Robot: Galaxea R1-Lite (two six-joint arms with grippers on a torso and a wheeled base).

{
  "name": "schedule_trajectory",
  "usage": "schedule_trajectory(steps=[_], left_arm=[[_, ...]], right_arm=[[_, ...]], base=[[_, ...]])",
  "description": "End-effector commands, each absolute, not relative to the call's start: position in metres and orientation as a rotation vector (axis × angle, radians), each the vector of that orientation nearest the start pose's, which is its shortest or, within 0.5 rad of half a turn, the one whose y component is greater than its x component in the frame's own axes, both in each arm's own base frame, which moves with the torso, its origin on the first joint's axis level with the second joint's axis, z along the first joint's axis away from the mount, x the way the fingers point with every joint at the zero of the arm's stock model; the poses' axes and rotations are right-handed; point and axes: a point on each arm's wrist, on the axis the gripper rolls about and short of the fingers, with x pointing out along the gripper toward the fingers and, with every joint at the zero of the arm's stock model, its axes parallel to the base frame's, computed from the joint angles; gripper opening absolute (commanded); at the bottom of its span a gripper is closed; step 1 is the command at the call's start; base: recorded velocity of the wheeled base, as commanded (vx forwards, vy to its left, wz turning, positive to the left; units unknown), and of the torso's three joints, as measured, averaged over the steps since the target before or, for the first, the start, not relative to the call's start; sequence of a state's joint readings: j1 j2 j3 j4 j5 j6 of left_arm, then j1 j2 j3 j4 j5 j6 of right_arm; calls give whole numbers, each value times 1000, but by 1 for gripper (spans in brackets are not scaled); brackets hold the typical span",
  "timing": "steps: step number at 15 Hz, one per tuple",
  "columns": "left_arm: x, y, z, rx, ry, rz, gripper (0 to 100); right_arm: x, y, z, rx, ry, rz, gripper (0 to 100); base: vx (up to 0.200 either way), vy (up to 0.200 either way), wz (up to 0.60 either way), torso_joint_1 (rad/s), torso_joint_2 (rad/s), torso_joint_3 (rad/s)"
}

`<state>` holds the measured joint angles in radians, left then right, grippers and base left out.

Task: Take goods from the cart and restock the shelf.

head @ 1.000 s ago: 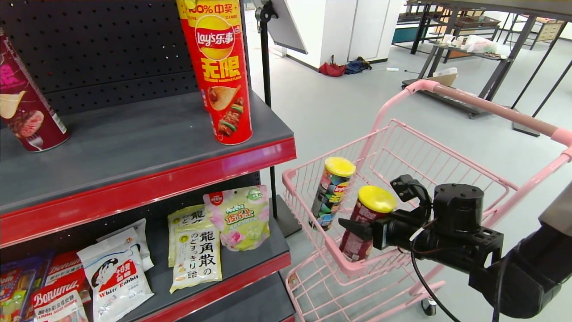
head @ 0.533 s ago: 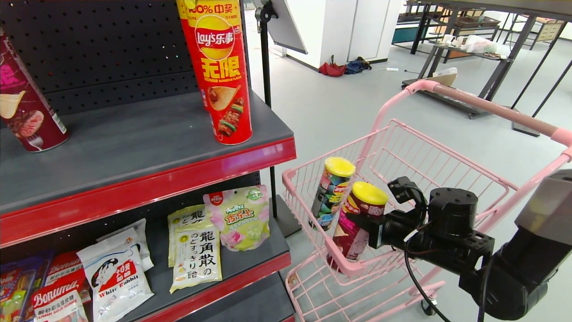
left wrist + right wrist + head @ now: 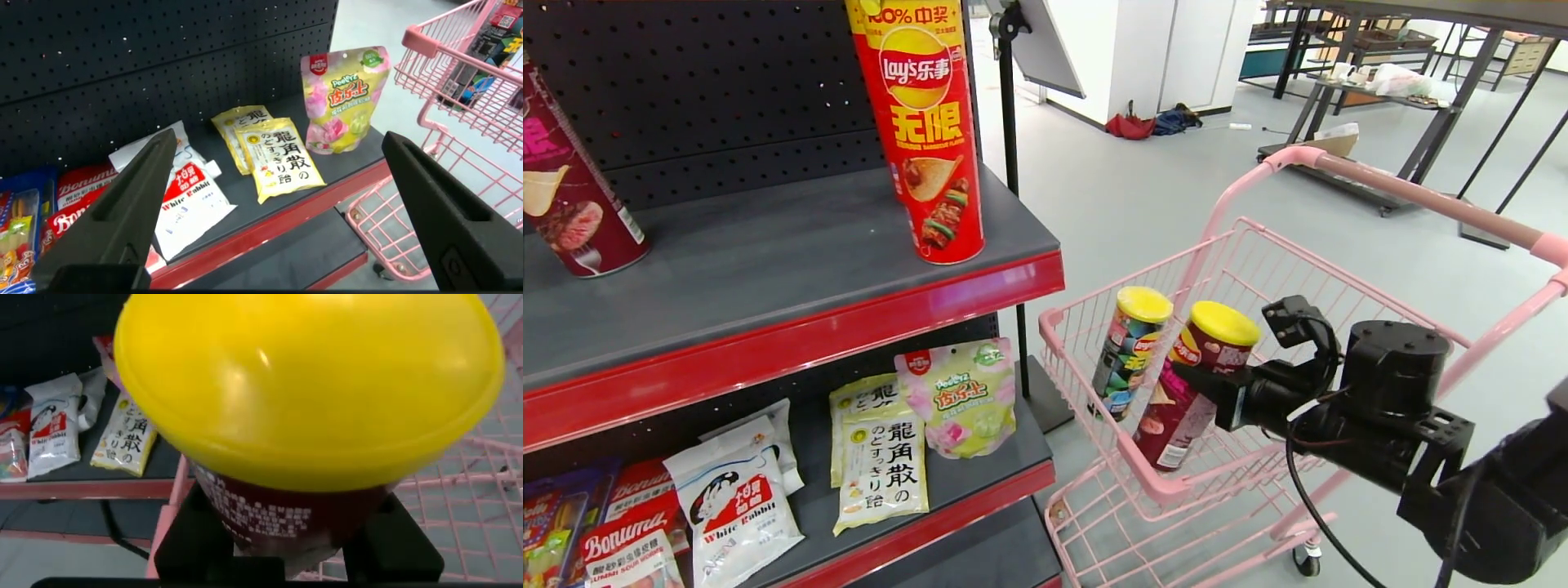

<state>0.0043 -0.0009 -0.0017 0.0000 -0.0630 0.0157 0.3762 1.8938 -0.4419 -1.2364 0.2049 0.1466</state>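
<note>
The right gripper (image 3: 1196, 380) is clamped on the maroon chip can (image 3: 1172, 412), holding it tilted inside the pink cart (image 3: 1123, 447), low against the front rim and just beside a second can (image 3: 1131, 351). The upper shelf (image 3: 768, 261) lies bare between its two standing tubes. The left gripper (image 3: 278, 139) is spread wide before the snack bags (image 3: 282, 159).

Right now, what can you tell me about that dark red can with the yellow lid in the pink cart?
The dark red can is a tall tube, cardboard by its look, printed with snack pictures, its round yellow lid on. It leans, lid toward the robot's right, its foot low inside the pink cart near the front rim. The right gripper is shut on its upper part from the side. Another yellow-lidded can stands close beside it; contact is unclear.
</note>
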Motion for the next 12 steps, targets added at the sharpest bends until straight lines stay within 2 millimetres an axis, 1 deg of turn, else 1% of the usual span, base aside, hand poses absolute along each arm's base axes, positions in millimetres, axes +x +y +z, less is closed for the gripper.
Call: schedule_trajectory(steps=[1, 2, 3, 4, 5, 6, 7, 8, 9, 10, 12], left_arm=[[-23, -2, 76, 17, -2, -58, 100], [-23, -2, 76, 17, -2, -58, 100], [-23, -2, 76, 17, -2, -58, 100], [-23, -2, 76, 15, -2, -58, 100], [-23, -2, 76, 15, -2, -58, 100], [-23, -2, 76, 17, -2, -58, 100], [-23, -2, 76, 15, -2, -58, 100], [-23, -2, 76, 15, -2, -58, 100], [-23, -2, 76, 17, -2, -58, 100], [-23, -2, 76, 15, -2, -58, 100], [-23, -2, 76, 17, -2, -58, 100]], right_arm=[[257, 102, 173, 127, 69, 563, 0], [256, 100, 190, 126, 46, 557, 0], [252, 93, 217, 97, 13, 540, 0], [245, 85, 240, 53, -22, 519, 0], [237, 74, 261, 17, -47, 488, 0], [226, 64, 276, -6, -54, 449, 0], [212, 53, 292, -16, -57, 381, 0], [205, 49, 297, -18, -53, 351, 0], [187, 38, 304, -19, -38, 266, 0], [156, 25, 297, -19, 34, 197, 0], [118, 4, 275, -22, 122, 75, 0]], base=[[0, 0, 0, 0, 0, 0], [0, 0, 0, 0, 0, 0], [0, 0, 0, 0, 0, 0], [0, 0, 0, 0, 0, 0], [0, 0, 0, 0, 0, 0], [0, 0, 0, 0, 0, 0], [0, 0, 0, 0, 0, 0], [0, 0, 0, 0, 0, 0], [0, 0, 0, 0, 0, 0], [0, 0, 0, 0, 0, 0], [0, 0, 0, 0, 0, 0]])
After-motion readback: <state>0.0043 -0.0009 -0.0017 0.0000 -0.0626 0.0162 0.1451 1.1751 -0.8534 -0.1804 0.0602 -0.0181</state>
